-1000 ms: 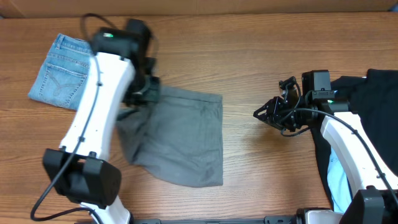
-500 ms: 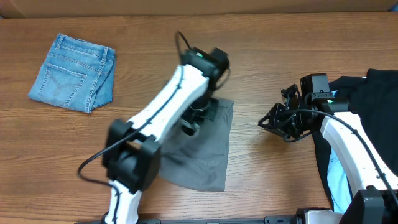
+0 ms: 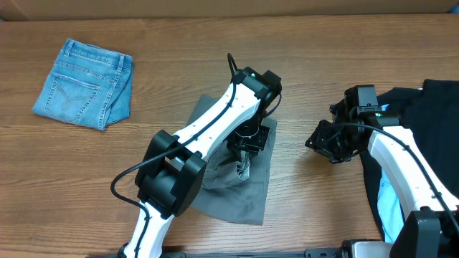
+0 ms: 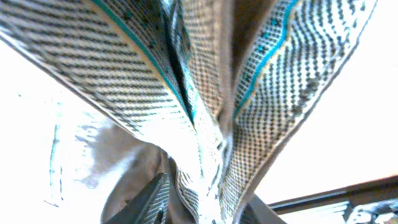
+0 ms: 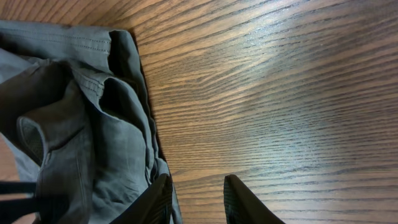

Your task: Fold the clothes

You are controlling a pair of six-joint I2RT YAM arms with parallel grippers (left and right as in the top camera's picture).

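1. Left gripper: closing on the grey cotton shorts. In the left wrist view a bunched fold runs down between my two fingers. It shows the shorts' pale woven inner lining, which is edged with teal stitching. The background of that view is washed out.

2. Grey shorts, position: centre of the brown wooden worktop. My left arm reaches across them from the near edge. The part under that gripper is gathered and raised. The remainder lies spread on the wood toward my side.

3. Right gripper: fingers apart, holding nothing, with bare wood grain between them. It sits near the right edge of the grey shorts. The right wrist view shows that edge rumpled into soft folds along a stitched hem. I cannot tell whether my left-hand finger touches the cloth.

4. Heap of black garments: at the right edge of the worktop, beside and partly under my right arm.

5. Folded light-blue denim shorts: far left of the worktop, back pocket facing up, well apart from the grey shorts.
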